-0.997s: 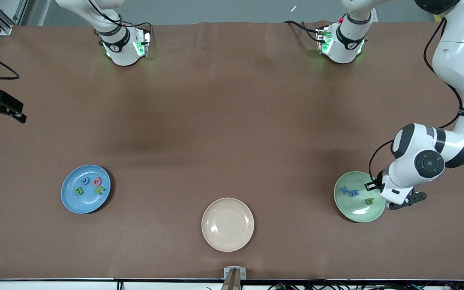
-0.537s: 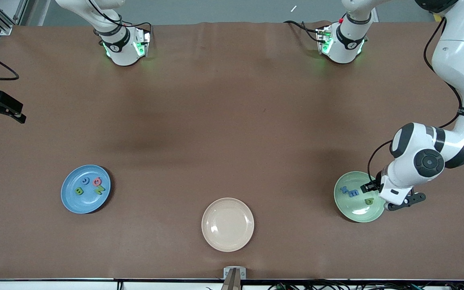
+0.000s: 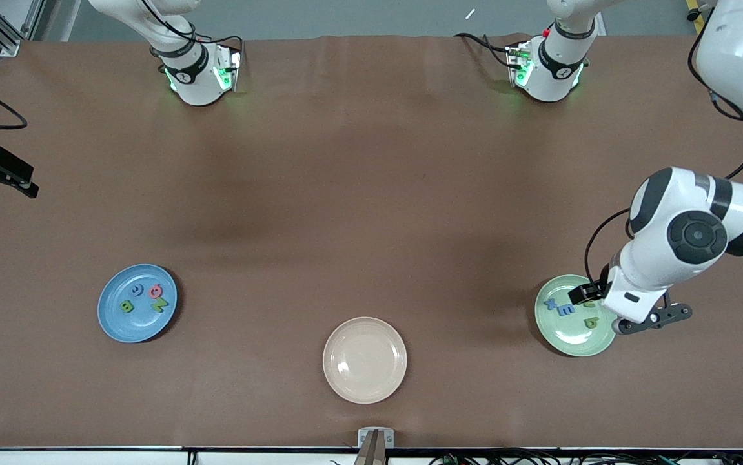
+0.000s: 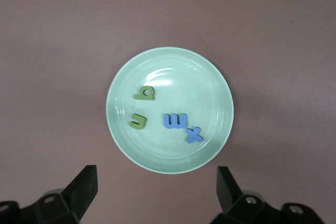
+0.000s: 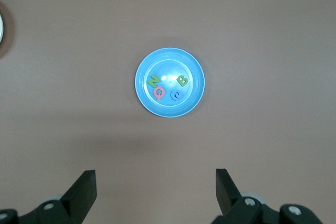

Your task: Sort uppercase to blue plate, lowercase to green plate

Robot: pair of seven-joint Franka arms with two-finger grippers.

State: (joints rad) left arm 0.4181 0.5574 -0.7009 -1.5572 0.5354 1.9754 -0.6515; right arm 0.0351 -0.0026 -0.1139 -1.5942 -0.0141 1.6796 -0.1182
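All four foam capitals lie on the round blue plate (image 3: 137, 302) near the tabletop's front edge at the right arm's end; four foam lowercase letters lie on the round mint-green plate (image 3: 574, 316) at the left arm's end. The left gripper (image 4: 156, 192) hangs over it, fingers apart, empty; the right gripper (image 5: 156, 195) waits high, also apart. Dipping could nudge that plate

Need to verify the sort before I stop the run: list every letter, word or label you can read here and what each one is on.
"B", "Z", "Q", "C": foam letters on the blue plate.
"b", "u", "m", "x": foam letters on the green plate.
Markings on the arm bases: too small to read.
Beige plate: no text.
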